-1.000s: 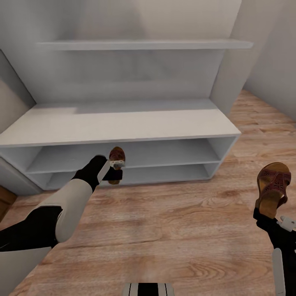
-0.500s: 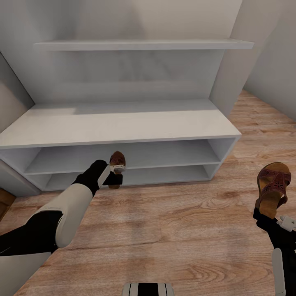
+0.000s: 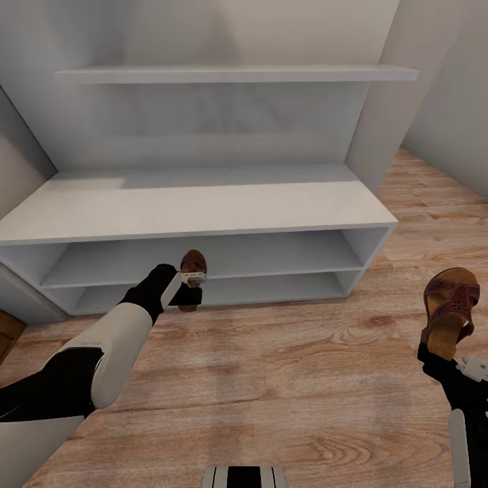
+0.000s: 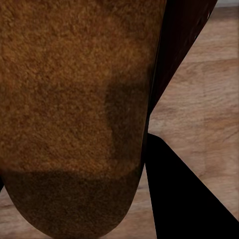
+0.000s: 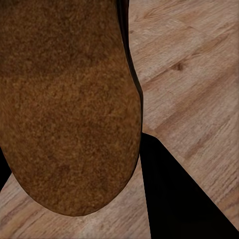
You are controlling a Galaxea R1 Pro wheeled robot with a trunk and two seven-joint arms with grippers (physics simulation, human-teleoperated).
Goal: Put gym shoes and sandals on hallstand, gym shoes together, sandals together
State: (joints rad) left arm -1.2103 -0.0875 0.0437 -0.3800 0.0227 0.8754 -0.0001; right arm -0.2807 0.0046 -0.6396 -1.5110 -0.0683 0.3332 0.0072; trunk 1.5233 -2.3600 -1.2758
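- Sandals come first: one sandal (image 3: 193, 265) is held up by the left gripper (image 3: 191, 279), right in front of the hallstand (image 3: 203, 203).
- That sandal sits at the height of the upper open tier (image 3: 224, 261), at its front edge. I cannot tell if it touches the shelf.
- Its jaws pinch the sandal near its heel end, so they are closed on it.
- In the left wrist view the sandal's tan footbed (image 4: 74, 114) looks fuzzy and brown, with a dark strap (image 4: 181, 30) beside it.
- The other sandal (image 3: 451, 308) is held by the right gripper (image 3: 447, 352), low at the right side, up above the corridor floor (image 3: 271, 379).
- Those jaws grip the heel end of this sandal too, and its toe points up and away from the robot.
- This sandal is dark reddish-brown on top, with wide straps that have a cut pattern, and a tan footbed.
- In the right wrist view its footbed (image 5: 64, 99) is close up, with wood planks behind it.
- The two sandals are well apart from each other.
- The hallstand is wide, low and white-grey. It has a thick top, two open tiers below, and a wall shelf (image 3: 237, 73) above.
- Both tiers, the top and the wall shelf hold nothing.
- The floor is light brown wood with grain lines.
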